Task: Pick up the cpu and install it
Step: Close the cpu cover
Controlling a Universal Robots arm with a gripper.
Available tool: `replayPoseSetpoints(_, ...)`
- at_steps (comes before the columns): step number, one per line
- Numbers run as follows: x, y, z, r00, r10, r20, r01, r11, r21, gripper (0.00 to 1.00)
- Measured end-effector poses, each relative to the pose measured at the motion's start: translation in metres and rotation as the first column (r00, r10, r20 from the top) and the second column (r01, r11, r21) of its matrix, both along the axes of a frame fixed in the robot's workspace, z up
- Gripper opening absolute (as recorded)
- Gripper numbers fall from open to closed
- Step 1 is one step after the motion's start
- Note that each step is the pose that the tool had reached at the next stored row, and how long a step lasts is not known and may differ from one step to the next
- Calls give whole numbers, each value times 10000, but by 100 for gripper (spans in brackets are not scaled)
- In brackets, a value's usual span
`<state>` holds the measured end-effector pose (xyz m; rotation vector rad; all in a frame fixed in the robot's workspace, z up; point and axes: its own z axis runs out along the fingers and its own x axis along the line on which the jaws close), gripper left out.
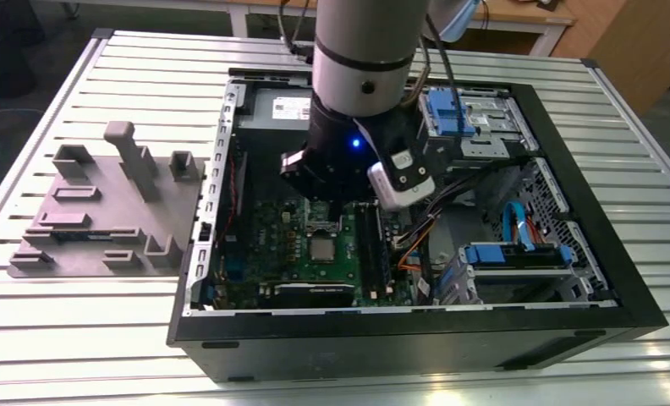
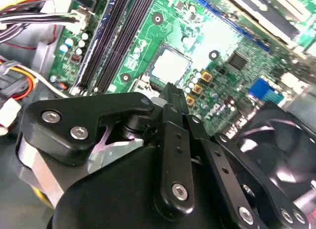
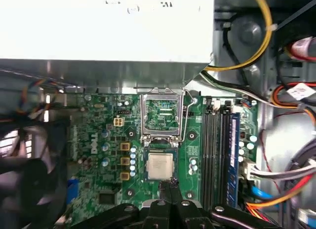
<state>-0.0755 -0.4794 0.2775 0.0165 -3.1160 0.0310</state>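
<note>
Centre frame in the first wrist view, the cpu (image 3: 160, 166) lies seated in its socket (image 3: 161, 166), load plate (image 3: 160, 115) open; the gripper (image 3: 170, 185) hovers just above, fingers pinched together, empty

The arm (image 1: 364, 51) reaches straight down, wrist vertical, its gripper (image 3: 169, 185) pointing downward with both fingers (image 2: 170, 98) pressed together.

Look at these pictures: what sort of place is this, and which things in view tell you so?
Probably a robotics lab or test workshop for computer assembly. An open computer case lies on a slatted metal table, a grey plastic fixture sits beside it, and the gripper is over the cpu on the green motherboard.
</note>
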Motion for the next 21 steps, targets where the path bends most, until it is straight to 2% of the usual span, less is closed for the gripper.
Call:
replayPoseSetpoints(3, 0, 0, 138, 10000, 0, 0, 0, 10000, 1, 10)
replayPoseSetpoints(5, 0, 0, 206, 10000, 0, -1, 0, 10000, 1, 10)
replayPoseSetpoints(10, 0, 0, 210, 10000, 41, 1, -41, 10000, 5, 10)
replayPoseSetpoints(13, 0, 0, 210, 9985, 542, 0, -542, 9985, 2, 10)
replayPoseSetpoints(17, 0, 0, 208, 9918, 1275, 0, -1275, 9918, 2, 10)
replayPoseSetpoints(21, 0, 0, 206, 9812, 1932, 0, -1932, 9812, 2, 10)
